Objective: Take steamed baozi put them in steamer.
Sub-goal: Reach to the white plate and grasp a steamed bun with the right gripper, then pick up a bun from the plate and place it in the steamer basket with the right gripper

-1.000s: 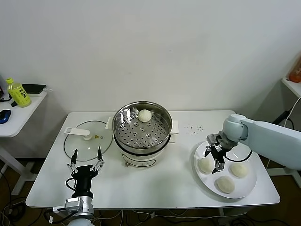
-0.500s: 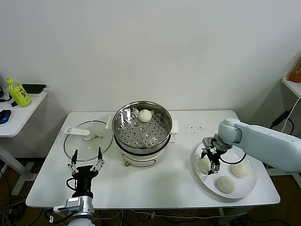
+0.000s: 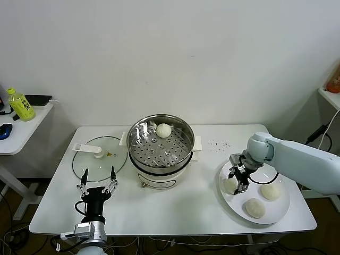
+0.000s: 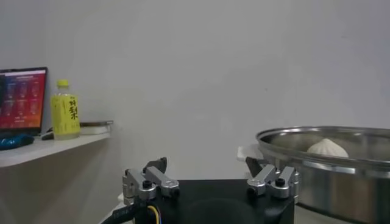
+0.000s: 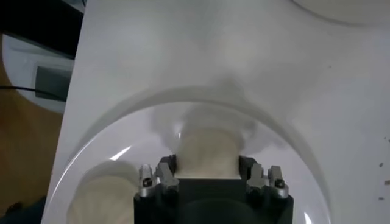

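Observation:
The steamer [image 3: 159, 178] stands at the table's middle with one steamed baozi [image 3: 163, 130] on its perforated tray. Three more baozi lie on the white plate [image 3: 278, 210] at the right. My right gripper [image 3: 239, 181] is down on the plate's left baozi [image 3: 230, 185]. In the right wrist view its fingers press both sides of that bun [image 5: 206, 149], which still rests on the plate [image 5: 286, 158]. The other two buns [image 3: 270, 192] [image 3: 254, 207] lie free. My left gripper [image 3: 96, 178] waits open at the table's front left, nothing between its fingers [image 4: 152, 176].
A glass lid [image 3: 101, 156] with a white handle lies flat left of the steamer. A side table at the far left holds a yellow bottle [image 3: 20, 104]. In the left wrist view the steamer's rim [image 4: 341, 137] and its bun [image 4: 327, 148] show.
My right gripper came down and leftward over the plate's left baozi and closed its fingers from wide open onto the bun's sides. The left arm has not moved.

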`<state>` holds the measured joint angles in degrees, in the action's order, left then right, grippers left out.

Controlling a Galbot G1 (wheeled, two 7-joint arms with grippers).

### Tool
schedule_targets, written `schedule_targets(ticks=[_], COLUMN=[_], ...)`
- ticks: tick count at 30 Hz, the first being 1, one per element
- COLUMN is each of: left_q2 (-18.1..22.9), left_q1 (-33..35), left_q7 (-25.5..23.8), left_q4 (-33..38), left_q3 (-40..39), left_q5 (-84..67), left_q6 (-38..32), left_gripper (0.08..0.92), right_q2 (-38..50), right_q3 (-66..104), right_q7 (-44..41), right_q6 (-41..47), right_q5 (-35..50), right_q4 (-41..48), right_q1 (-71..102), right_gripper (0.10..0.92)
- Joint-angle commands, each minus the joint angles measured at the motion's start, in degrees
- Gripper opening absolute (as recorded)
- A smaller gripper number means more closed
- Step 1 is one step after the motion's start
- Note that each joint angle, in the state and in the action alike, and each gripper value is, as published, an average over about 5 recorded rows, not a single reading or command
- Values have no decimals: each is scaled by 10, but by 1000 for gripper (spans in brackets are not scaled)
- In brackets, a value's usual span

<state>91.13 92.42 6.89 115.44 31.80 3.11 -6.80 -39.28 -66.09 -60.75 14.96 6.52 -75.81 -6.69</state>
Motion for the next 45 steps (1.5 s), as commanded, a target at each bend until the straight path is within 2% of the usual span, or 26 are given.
schedule_targets(ticks=[1, 11, 25, 35, 45], left_q2=[0, -1, -3, -2, -8], left_q1=[1, 0, 2, 1, 1], left_q7=[0, 0, -1, -2, -2], left_q4=[0, 3, 11, 16, 16], left_q3=[0, 1, 0, -3, -9], left_q5=[0, 0, 1, 4, 16], left_q6=[0, 2, 2, 3, 1], left_gripper=[823, 823, 823, 823, 823], right_q2=[2, 20, -2, -116, -235], right_q3=[2, -51, -181, -234, -194], right_q7=[-4, -12, -20, -26, -16], right_q6=[-1, -3, -3, 0, 28], right_q5=[0, 41, 200, 318, 326], right_q4=[-4, -49, -117, -61, 27], right_q1=[-8, -128, -389, -503, -432], right_gripper=[653, 653, 646, 653, 653])
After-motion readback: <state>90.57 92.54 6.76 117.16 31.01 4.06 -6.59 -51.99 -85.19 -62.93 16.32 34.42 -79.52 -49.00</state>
